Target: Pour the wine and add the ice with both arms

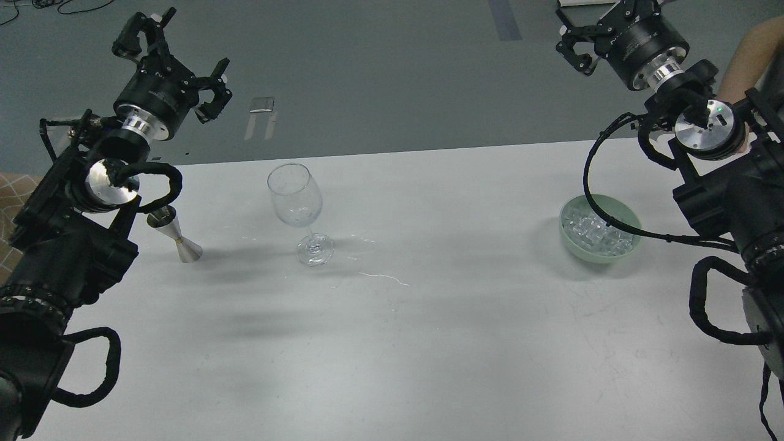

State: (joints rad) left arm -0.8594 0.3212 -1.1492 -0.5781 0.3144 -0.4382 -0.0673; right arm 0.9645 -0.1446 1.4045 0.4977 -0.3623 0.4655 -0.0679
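A pale grey table [429, 343] is filling most of the scene, its surface carrying faint scratches and soft shadows. Beyond the table's far edge a grey-green floor [380, 67] is stretching away. Pale tape marks [262, 116] are lying on the floor just past that edge, and a darker strip [505, 18] is showing farther back.

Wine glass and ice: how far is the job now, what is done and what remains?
Nothing looks done. The wine glass stands upright and looks empty, with no wine or ice inside. The ice all sits in the green bowl. Nothing is in hand: the left tool and the right tool hang open above the table's far edge, holding nothing. A metal measuring cup stands untouched left of the glass. Both pouring and icing remain.
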